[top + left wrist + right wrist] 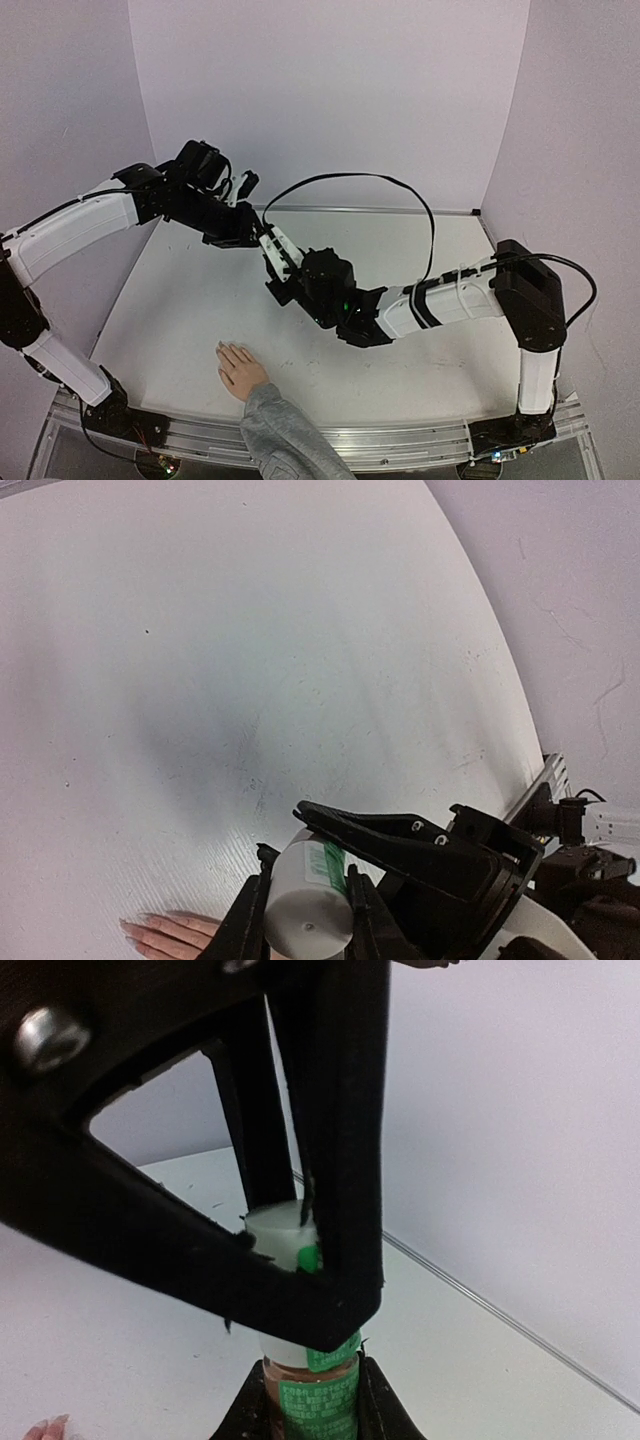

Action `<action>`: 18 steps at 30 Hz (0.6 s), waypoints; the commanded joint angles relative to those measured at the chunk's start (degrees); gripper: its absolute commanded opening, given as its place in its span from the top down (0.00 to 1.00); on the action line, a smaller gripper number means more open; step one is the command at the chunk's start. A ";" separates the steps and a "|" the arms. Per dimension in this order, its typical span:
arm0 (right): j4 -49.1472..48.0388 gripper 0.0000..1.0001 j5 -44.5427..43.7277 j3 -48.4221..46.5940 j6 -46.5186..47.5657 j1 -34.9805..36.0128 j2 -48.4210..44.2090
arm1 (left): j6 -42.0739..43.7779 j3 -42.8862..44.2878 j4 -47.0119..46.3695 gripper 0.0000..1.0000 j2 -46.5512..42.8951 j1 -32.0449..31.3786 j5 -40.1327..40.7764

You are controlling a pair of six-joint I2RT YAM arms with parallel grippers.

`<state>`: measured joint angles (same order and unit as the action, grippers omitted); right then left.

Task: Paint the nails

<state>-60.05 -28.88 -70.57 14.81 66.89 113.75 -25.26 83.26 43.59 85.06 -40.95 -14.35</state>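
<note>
A small bottle (pixel 315 1405) with brownish contents, a green label and a white cap (pixel 308 905) is held in the air between both grippers. My right gripper (pixel 305 1385) is shut on the bottle's body. My left gripper (pixel 308 875) is shut on the white cap from the other end. From above, the two grippers (pixel 262 240) (pixel 283 285) meet over the middle of the table. A flesh-coloured hand (pixel 240 370) in a grey sleeve (pixel 285 440) lies flat near the front edge. Its pale nails (pixel 222 348) point towards the table's middle, and its fingertips (pixel 160 930) (pixel 45 1428) show at the wrist views' bottom edges.
The white table (pixel 180 300) is walled in by pale lilac panels on the left, back and right. A black cable (pixel 400 190) arcs above the right arm. A metal rail (pixel 400 445) runs along the front edge beside the arm bases.
</note>
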 commanded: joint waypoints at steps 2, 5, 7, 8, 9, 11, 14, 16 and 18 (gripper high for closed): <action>-20.05 1.00 0.11 -9.77 5.32 1.66 -1.72 | -4.00 -1.24 3.85 1.00 3.15 -0.97 -0.23; -20.21 1.00 2.07 -9.87 5.03 1.66 -1.88 | -4.59 -2.43 3.04 1.00 2.48 -0.93 -0.61; -20.44 1.00 5.32 -8.95 4.53 1.58 -2.83 | -4.63 -3.67 1.27 1.00 1.60 -0.97 -1.69; -20.43 1.00 7.51 -8.20 4.11 1.56 -3.35 | -4.23 -4.42 0.57 1.00 1.11 -0.97 -2.45; -20.45 1.00 10.26 -7.41 3.92 1.43 -4.09 | -3.50 -4.84 -0.12 1.00 0.76 -0.93 -3.32; -19.88 1.00 17.04 -5.32 3.74 1.13 -5.91 | -1.27 -5.48 -0.79 1.00 0.28 -0.97 -5.56; -16.55 1.00 27.68 -3.09 1.53 -0.49 -9.22 | 3.32 -6.51 -1.58 1.00 -0.26 -0.97 -10.52; -14.03 1.00 37.73 -2.02 -1.96 -2.91 -11.53 | 6.82 -7.08 -2.26 1.00 -0.41 -0.97 -15.36; -13.27 1.00 49.86 -0.94 -6.54 -6.03 -13.41 | 10.59 -7.55 -2.35 1.00 -0.48 -1.03 -19.55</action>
<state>-57.25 -10.66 -68.55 15.38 63.05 111.94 -23.33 78.30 41.89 82.65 -39.79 -17.61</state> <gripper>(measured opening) 0.226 0.236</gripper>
